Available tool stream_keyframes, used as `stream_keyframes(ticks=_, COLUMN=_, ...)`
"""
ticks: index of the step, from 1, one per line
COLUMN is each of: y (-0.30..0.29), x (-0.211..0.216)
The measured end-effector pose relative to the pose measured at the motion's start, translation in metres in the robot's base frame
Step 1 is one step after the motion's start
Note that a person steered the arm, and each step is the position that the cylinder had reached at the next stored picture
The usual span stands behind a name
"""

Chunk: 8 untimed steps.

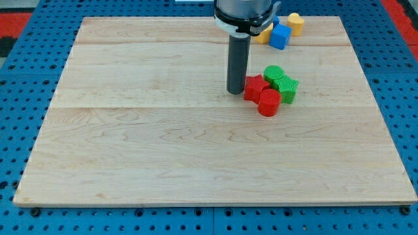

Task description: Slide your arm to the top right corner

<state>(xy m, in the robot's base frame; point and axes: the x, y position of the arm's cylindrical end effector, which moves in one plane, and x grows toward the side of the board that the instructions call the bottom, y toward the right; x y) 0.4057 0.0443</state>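
Note:
My dark rod hangs down from the view's top centre, and my tip (235, 91) rests on the wooden board (163, 150) just left of a red star-shaped block (255, 87). A red cylinder (268, 103) lies just below and right of that star. A green cylinder (273, 74) and a green star-shaped block (286, 87) sit to the right of the red ones, all packed together. Near the top right, a blue cube (280, 36), a yellow heart-like block (295, 23) and a yellow block (264, 34) partly hidden behind my arm lie close together.
The board lies on a blue perforated table (398, 78). A red area (13, 19) shows at the view's top left corner and another at the top right.

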Motion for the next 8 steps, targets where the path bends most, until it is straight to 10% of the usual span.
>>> stream_keyframes(ticks=3, y=-0.032, x=0.074)
stream_keyframes(ticks=4, y=0.046, x=0.105)
stream_keyframes(ticks=8, y=0.262, x=-0.156)
